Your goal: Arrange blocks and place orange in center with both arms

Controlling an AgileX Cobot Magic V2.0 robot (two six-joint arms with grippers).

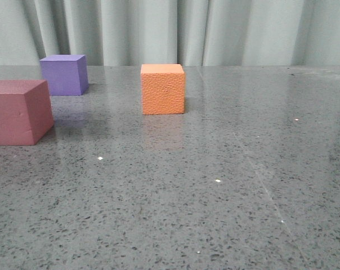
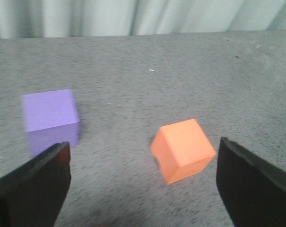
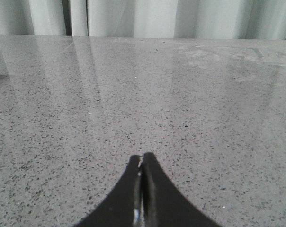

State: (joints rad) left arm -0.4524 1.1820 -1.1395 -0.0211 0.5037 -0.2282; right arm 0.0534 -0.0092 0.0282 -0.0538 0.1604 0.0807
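Note:
In the front view the pink-red cube [image 1: 18, 111] sits at the near left, the purple cube [image 1: 63, 73] behind it, and the orange cube [image 1: 162, 88] stands alone near the middle of the table. No gripper shows in the front view. In the left wrist view my left gripper [image 2: 143, 158] is open wide above the table; the orange cube [image 2: 183, 149] lies ahead, nearer the right-hand jaw, and the purple cube [image 2: 50, 119] lies beyond the other jaw. The pink-red cube is out of that view. My right gripper [image 3: 142, 158] is shut and empty over bare stone.
The grey speckled stone tabletop [image 1: 226, 185] stretches to the right and front. A pale curtain [image 1: 215, 28] hangs behind the table's far edge.

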